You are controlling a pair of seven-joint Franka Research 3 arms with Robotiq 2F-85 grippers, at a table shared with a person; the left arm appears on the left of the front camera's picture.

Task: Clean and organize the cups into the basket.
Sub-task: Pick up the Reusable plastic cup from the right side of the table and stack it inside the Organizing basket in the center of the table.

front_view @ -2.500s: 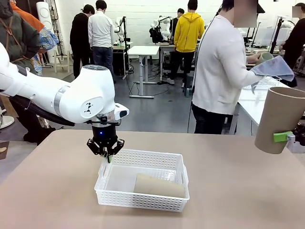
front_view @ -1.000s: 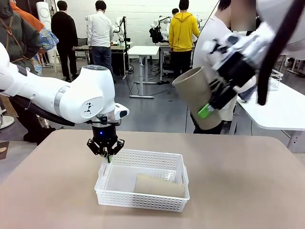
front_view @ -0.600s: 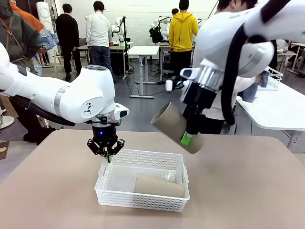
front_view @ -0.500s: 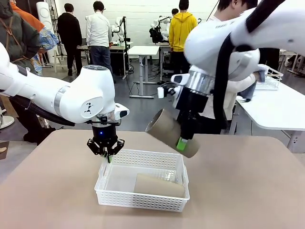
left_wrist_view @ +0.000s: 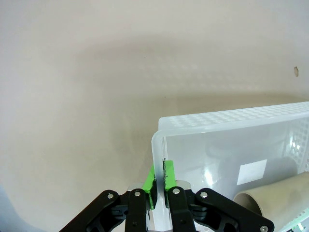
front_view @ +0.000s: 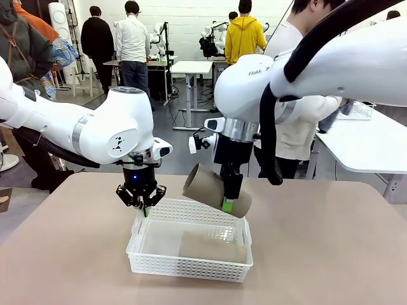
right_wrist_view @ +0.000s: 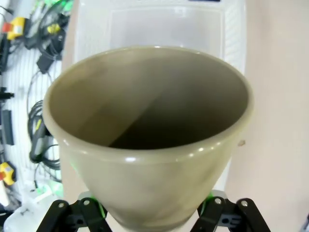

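Observation:
The white lattice basket (front_view: 152, 259) sits mid-table, and one brown cup (front_view: 213, 246) lies on its side inside it. My left gripper (front_view: 142, 204) is shut on the rim at the basket's far left corner; in the left wrist view its green pads (left_wrist_view: 153, 182) pinch that rim (left_wrist_view: 227, 121), with the lying cup (left_wrist_view: 277, 193) at the lower right. My right gripper (front_view: 227, 202) is shut on a second brown cup (front_view: 206, 185), held tilted just above the basket's far right edge. The right wrist view looks into this cup's open mouth (right_wrist_view: 149, 121), with the basket (right_wrist_view: 231, 29) beyond it.
A person in a white top (front_view: 299, 127) stands at the far side behind my right arm. A white table (front_view: 375, 149) stands at the right, and more people and benches are farther back. Bare tabletop (front_view: 331, 254) surrounds the basket.
My right arm has swung in from the upper right and come down leftward with the brown cup, to just above the basket. The left arm and the basket have stayed put.

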